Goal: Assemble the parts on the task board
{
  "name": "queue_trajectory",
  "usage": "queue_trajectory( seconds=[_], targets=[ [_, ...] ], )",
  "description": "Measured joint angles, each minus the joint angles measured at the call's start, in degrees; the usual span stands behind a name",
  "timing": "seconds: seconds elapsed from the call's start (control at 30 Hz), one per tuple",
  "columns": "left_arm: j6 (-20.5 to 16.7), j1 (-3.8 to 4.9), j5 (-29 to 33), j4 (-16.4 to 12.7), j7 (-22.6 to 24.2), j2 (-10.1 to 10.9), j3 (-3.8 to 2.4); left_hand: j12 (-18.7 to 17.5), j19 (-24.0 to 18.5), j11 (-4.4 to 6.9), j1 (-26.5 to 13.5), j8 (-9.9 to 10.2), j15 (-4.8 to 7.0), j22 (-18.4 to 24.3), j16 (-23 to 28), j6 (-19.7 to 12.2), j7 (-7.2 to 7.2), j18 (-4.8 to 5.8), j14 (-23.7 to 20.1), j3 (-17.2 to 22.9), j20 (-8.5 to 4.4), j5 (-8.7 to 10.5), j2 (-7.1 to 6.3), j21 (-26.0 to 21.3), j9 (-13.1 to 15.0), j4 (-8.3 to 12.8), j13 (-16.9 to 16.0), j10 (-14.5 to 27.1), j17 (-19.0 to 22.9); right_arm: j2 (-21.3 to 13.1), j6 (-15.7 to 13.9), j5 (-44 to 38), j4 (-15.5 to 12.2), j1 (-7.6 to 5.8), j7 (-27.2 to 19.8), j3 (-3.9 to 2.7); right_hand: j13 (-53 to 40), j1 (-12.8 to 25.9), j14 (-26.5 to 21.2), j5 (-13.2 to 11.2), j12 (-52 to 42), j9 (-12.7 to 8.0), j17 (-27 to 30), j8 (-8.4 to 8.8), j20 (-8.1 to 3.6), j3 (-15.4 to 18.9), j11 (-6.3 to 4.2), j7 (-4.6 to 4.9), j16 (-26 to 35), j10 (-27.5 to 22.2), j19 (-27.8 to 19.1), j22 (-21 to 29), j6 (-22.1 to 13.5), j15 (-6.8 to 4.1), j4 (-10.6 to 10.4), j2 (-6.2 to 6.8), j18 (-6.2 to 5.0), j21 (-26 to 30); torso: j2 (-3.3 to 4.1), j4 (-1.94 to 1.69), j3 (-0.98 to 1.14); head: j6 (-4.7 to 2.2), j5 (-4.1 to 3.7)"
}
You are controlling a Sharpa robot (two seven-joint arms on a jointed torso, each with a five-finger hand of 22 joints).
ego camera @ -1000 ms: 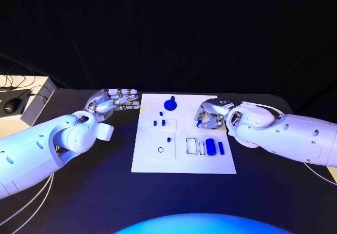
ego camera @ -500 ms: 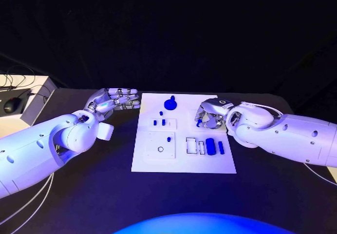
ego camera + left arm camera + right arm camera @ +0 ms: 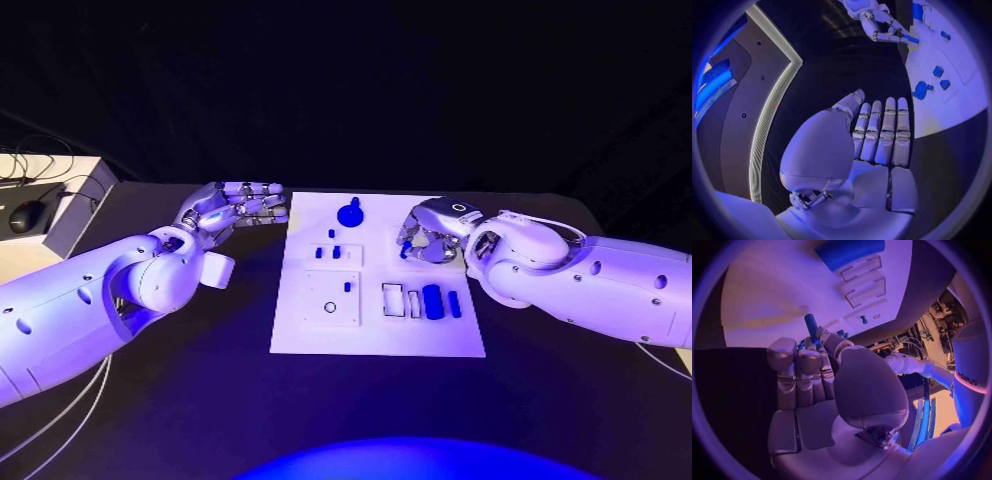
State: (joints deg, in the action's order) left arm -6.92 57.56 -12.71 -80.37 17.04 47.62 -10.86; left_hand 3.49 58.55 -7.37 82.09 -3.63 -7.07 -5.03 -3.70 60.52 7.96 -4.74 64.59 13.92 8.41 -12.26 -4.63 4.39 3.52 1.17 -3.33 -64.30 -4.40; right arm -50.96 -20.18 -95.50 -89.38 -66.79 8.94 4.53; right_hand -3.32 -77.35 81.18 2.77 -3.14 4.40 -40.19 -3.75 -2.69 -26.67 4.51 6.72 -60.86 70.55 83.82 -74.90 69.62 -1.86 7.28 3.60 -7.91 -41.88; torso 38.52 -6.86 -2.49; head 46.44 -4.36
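The white task board (image 3: 375, 330) lies mid-table. On it are a blue knob (image 3: 351, 212), small blue pieces (image 3: 330, 252), and a blue cylinder (image 3: 431, 297) next to a thin blue bar (image 3: 454, 303). My right hand (image 3: 433, 240) hovers over the board's far right part and pinches a short blue peg (image 3: 811, 324) between thumb and fingers. That hand and the blue peg (image 3: 911, 38) also appear in the left wrist view. Just off the board's far left corner my left hand (image 3: 238, 208) is held flat with fingers (image 3: 879, 132) straight, and it holds nothing.
A white block with a round hole (image 3: 330, 307) sits on the board's near left, with slotted recesses (image 3: 394, 298) beside the cylinder. A grey side table with a mouse (image 3: 25, 218) and cables stands at the far left. Black tabletop (image 3: 202, 380) surrounds the board.
My right hand has drifted slightly towards the board's far edge with the peg in it. The left hand has stayed put.
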Motion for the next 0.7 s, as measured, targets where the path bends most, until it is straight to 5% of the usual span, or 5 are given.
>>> queue_trajectory(
  seconds=[0.33, 0.5, 0.7],
  targets=[
    [0.01, -0.05, 0.13, 0.42, 0.0, -0.28, 0.0, 0.0, 0.0, 0.0, 0.0, 0.0, 0.0, 0.0, 0.0, 0.0, 0.0, 0.0, 0.0, 0.0, 0.0, 0.0, 0.0, 0.0, 0.0, 0.0, 0.0, 0.0, 0.0, -0.66, -1.86, -0.01, -6.82, -1.8, -0.09, -1.03, 0.0, -0.01, 0.0, -0.15, 0.08, 0.0, -0.07, 0.01, -0.09, 0.0, 0.04, 0.0, 0.0, 0.04, 0.08, -0.04, 0.0, 0.0, -0.01, 0.01, 0.42, -0.2, 0.01, 0.01, 0.04, -0.18, 0.34],
    [0.01, -0.08, 0.19, 0.48, 0.01, -0.5, 0.0, 0.0, 0.0, 0.0, 0.0, 0.0, 0.0, 0.0, 0.0, 0.0, 0.0, 0.0, 0.0, 0.0, 0.0, 0.0, 0.0, 0.0, 0.0, 0.0, 0.0, 0.0, 0.0, 1.75, -2.29, -0.05, -8.3, -1.49, -0.3, -0.78, 0.0, -0.01, 0.01, -0.26, 0.15, -0.03, -0.07, 0.02, -0.09, 0.0, 0.07, 0.0, 0.0, 0.07, 0.08, -0.04, -0.01, 0.01, -0.02, 0.01, 0.48, -0.2, 0.04, 0.01, 0.04, -0.26, 0.61],
    [0.03, -0.13, 0.28, 0.52, 0.03, -0.86, 0.0, 0.0, 0.0, 0.0, 0.0, 0.0, 0.0, -0.01, 0.0, 0.0, 0.0, 0.0, 0.0, 0.0, 0.0, 0.0, 0.0, 0.0, 0.0, 0.0, 0.0, 0.0, 0.0, 5.91, -2.52, -0.29, -8.96, 0.46, -0.77, -0.01, 0.0, -0.01, 0.01, -0.32, -0.05, -0.09, 0.04, 0.06, -0.11, -0.15, 0.07, 0.0, 0.0, 0.07, 0.1, -0.04, -0.01, 0.01, -0.18, 0.01, 0.78, -0.18, 0.03, -0.08, 0.01, -0.27, 1.02]
  ],
)
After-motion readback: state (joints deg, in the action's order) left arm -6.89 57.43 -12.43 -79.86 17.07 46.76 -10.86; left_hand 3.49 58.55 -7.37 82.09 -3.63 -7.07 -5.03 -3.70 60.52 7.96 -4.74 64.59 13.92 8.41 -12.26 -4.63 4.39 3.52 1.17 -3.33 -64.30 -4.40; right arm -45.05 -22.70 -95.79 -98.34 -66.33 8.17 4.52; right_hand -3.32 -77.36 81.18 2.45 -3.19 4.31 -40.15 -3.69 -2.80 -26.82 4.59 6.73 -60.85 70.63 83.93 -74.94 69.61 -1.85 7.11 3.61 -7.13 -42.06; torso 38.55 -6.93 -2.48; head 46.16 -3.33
